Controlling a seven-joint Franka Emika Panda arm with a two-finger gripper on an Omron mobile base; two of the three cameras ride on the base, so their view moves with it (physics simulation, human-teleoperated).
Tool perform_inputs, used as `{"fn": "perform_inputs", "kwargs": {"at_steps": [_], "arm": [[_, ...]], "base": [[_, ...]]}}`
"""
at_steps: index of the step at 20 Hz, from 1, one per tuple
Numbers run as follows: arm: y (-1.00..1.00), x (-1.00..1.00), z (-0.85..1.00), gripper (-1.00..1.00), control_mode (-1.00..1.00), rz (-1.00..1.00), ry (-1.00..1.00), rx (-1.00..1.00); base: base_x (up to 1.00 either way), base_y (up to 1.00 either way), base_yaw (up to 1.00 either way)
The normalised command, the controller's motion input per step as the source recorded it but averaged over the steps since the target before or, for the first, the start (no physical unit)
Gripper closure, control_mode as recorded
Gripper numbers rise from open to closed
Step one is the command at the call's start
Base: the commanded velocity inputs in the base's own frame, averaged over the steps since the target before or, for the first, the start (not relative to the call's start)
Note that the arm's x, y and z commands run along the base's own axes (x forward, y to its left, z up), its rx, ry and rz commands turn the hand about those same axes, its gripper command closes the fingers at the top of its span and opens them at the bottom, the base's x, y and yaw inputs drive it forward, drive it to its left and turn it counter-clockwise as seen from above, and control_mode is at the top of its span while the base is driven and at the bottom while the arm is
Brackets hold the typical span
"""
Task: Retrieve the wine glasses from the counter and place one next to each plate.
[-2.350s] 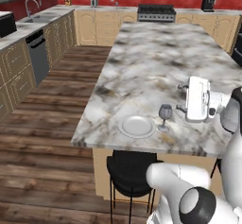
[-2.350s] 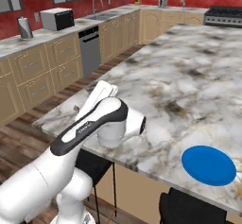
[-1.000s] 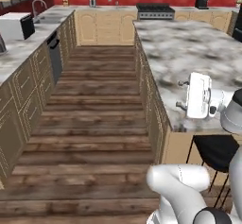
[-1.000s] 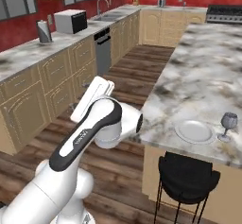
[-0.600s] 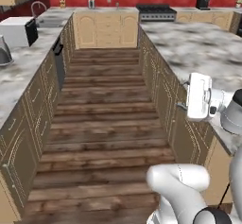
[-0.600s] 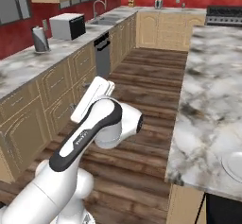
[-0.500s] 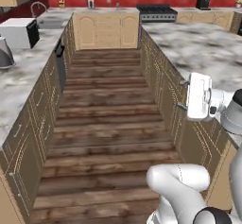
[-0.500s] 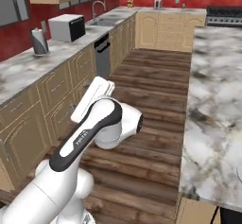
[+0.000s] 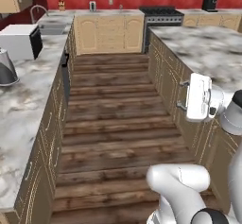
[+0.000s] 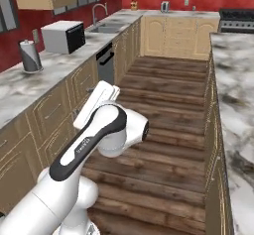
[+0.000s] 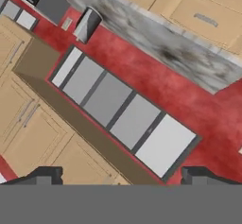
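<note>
End effector [image 11: 121, 175] open and empty, fingertips [image 11: 45, 175] spread wide, facing a red wall with a grey panelled window [image 11: 124, 119] and tan cabinets. Marble surface [image 9: 210, 48] along the right of a wooden floor [image 9: 118, 124], another at left carrying a microwave [image 9: 20, 41]. Glasses and plates: whereabouts not discernible.

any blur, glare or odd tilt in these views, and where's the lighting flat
Left base view: soft, low detail, even light, no glare on the counter. Right base view: equally flat, faint shading under the arm. Hand view: strongly rolled, so the wall cabinets run diagonally; the open gripper fingertips look blocky.
</note>
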Motion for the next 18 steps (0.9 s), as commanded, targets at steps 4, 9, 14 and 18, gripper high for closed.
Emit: {"fn": "perform_inputs", "kwargs": {"at_steps": [4,9,14,18], "arm": [[0.0,0.0,0.0,-1.0,1.0,0.0,0.0,0.0],[0.0,0.0,0.0,-1.0,1.0,0.0,0.0,0.0],[0.0,0.0,0.0,-1.0,1.0,0.0,0.0,0.0],[0.0,0.0,0.0,-1.0,1.0,0.0,0.0,0.0]], "base": [[1.0,-0.03,0.0],[1.0,-0.1,0.0],[1.0,-0.03,0.0],[1.0,-0.01,0.0]]}}
